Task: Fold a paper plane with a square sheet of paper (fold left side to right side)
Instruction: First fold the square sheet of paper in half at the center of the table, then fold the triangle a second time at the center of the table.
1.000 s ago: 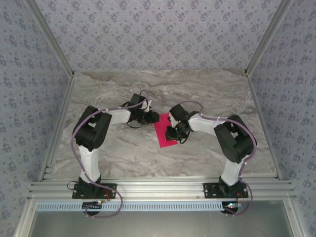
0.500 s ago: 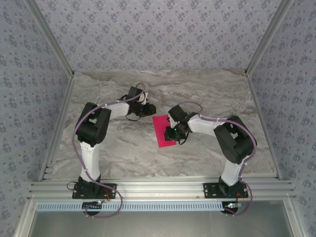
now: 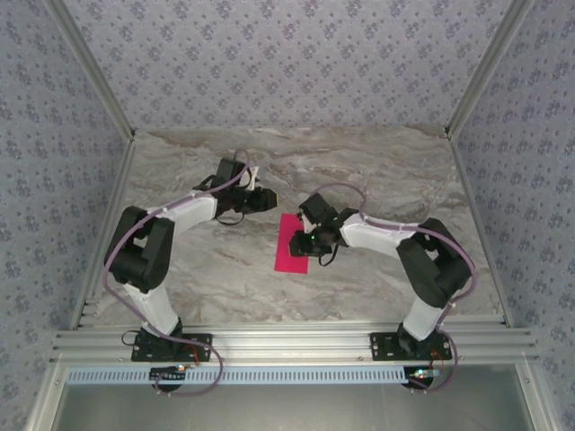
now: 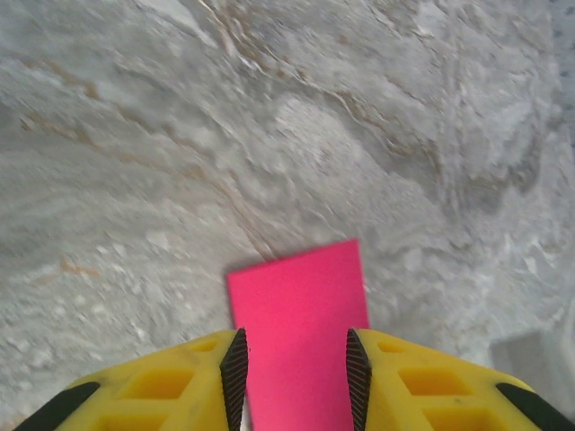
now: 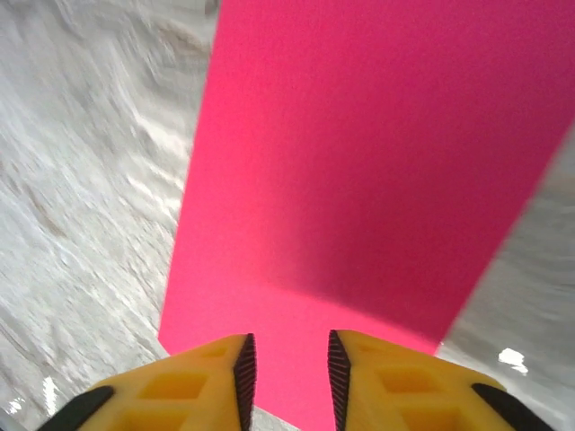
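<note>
The square sheet of paper (image 3: 289,247) lies flat on the marble table as a narrow magenta-pink rectangle, its long side running away from the arms. My right gripper (image 3: 300,243) hovers low over its right part. In the right wrist view the yellow fingers (image 5: 289,339) stand apart with the pink paper (image 5: 359,180) showing in the gap under them. My left gripper (image 3: 271,198) is off the paper, behind and left of its far corner. In the left wrist view it is open (image 4: 294,334), and the paper (image 4: 301,305) shows through the gap on the table beyond.
The grey-veined marble table (image 3: 207,269) is ringed by aluminium rails (image 3: 287,343) at the front and sides, with patterned walls behind. Both arm bases sit at the near edge.
The left arm has swung back and to the left, away from the paper. The right gripper's jaws have parted and it has shifted slightly left. The paper now lies a little further left.
</note>
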{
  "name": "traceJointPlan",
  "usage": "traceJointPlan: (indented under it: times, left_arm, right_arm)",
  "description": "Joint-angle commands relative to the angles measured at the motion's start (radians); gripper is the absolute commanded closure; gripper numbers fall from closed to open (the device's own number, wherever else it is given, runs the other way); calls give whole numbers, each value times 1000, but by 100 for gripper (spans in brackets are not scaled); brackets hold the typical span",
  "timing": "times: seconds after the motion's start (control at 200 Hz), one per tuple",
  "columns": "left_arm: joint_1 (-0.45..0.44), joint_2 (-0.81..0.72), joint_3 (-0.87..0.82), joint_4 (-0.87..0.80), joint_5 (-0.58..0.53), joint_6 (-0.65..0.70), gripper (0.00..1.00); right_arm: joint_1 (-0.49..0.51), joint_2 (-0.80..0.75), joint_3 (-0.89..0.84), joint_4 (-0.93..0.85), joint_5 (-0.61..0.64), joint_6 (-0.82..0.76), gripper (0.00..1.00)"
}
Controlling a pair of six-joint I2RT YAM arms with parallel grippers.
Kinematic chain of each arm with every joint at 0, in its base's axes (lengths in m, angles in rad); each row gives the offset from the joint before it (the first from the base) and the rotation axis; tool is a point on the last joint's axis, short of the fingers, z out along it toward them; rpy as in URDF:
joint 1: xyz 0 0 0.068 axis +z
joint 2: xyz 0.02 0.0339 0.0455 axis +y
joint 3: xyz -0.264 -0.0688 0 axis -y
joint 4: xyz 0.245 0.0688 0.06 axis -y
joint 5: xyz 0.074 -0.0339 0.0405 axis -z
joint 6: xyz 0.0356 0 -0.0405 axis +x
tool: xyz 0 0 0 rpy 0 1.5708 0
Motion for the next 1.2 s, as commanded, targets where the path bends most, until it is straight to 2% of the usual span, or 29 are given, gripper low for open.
traceJointPlan:
  times: [0.0, 0.165, 0.32, 0.465, 0.814, 1.194]
  left_arm:
    - [-34, -43, -75, 13, 44, -33, 64]
    - [-94, -94, -183, 42, 68, -81, 64]
    - [-154, -107, -239, 69, 74, -109, 64]
    - [-162, -81, -254, 70, 28, -114, 64]
    - [-172, -28, -245, 72, 26, -106, 64]
    - [-198, -12, -226, -20, -48, -58, 64]
  right_arm:
    - [-46, -81, -7, -43, 77, -35, 60]
    - [-125, -125, -83, 5, 42, -19, 54]
    - [-166, -138, -136, 60, 2, 9, 52]
    - [-169, -126, -141, 68, -18, 10, 51]
    - [-161, -98, -143, 112, -74, 37, 51]
    - [-161, -85, -138, 124, -98, 56, 47]
